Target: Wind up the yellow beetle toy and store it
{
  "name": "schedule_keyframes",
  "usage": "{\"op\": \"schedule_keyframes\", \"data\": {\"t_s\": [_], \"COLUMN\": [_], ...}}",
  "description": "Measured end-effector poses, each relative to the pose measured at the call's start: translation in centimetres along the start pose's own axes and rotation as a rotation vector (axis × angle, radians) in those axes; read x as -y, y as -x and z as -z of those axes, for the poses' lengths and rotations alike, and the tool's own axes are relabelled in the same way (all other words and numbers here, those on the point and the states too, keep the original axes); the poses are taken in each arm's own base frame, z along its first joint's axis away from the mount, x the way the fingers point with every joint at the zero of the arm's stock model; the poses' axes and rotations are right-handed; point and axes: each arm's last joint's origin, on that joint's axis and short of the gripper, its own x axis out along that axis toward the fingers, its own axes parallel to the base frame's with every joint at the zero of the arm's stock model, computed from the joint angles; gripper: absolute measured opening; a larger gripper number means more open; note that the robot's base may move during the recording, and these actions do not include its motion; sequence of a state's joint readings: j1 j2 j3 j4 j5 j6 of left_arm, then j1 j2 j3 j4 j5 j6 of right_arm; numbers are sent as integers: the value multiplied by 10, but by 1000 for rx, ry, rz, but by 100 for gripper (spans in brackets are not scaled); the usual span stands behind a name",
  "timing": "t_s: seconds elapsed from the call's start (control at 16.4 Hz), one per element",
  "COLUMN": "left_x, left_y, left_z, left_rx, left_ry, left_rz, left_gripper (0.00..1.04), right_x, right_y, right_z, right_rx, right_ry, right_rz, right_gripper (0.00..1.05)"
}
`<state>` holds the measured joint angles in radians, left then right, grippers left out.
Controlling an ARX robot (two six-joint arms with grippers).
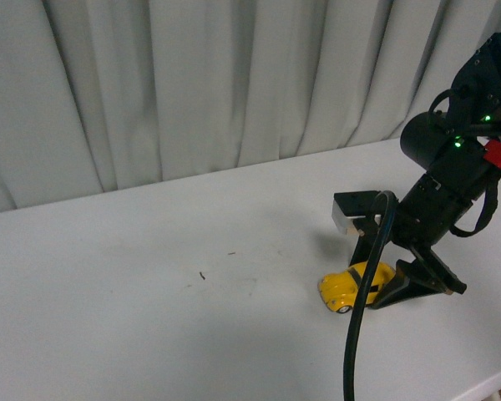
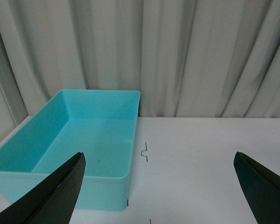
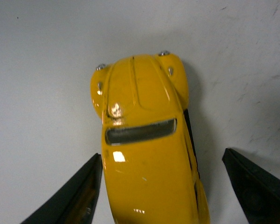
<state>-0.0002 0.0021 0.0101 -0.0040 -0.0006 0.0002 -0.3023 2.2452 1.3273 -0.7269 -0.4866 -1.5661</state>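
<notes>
The yellow beetle toy (image 1: 348, 287) stands on its wheels on the white table (image 1: 150, 284), at the right. My right gripper (image 1: 384, 288) is open and lowered over it, with one finger on each side. In the right wrist view the toy (image 3: 144, 154) lies between the two black fingers (image 3: 74, 196), not touched by either; its hood points away from the wrist. My left gripper (image 2: 158, 186) is open and empty above the table and does not show in the front view.
An empty teal bin (image 2: 107, 191) stands on the table before the left gripper, close to the grey curtain (image 2: 177, 56). The table's front edge (image 1: 484, 386) runs well away from the toy. A black cable (image 1: 355, 351) hangs in front of the right arm.
</notes>
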Motion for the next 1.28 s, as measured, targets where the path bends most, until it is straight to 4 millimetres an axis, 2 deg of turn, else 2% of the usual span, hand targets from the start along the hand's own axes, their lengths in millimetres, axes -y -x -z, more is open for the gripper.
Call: {"op": "schedule_keyframes", "data": {"t_s": [0.12, 0.18, 1.28], "left_x": [0, 0, 0], "left_y": [0, 0, 0], "left_z": [0, 0, 0], "left_rx": [1, 1, 1], "left_ry": [0, 0, 0], "left_rz": [0, 0, 0], "left_gripper": [98, 98, 98], "right_x": [0, 0, 0], "right_y": [1, 1, -1], "right_z": [2, 2, 3], "right_rx": [0, 0, -6], "right_ry": [9, 13, 57], "right_rz": [5, 7, 23], "right_gripper": [98, 99, 98]}}
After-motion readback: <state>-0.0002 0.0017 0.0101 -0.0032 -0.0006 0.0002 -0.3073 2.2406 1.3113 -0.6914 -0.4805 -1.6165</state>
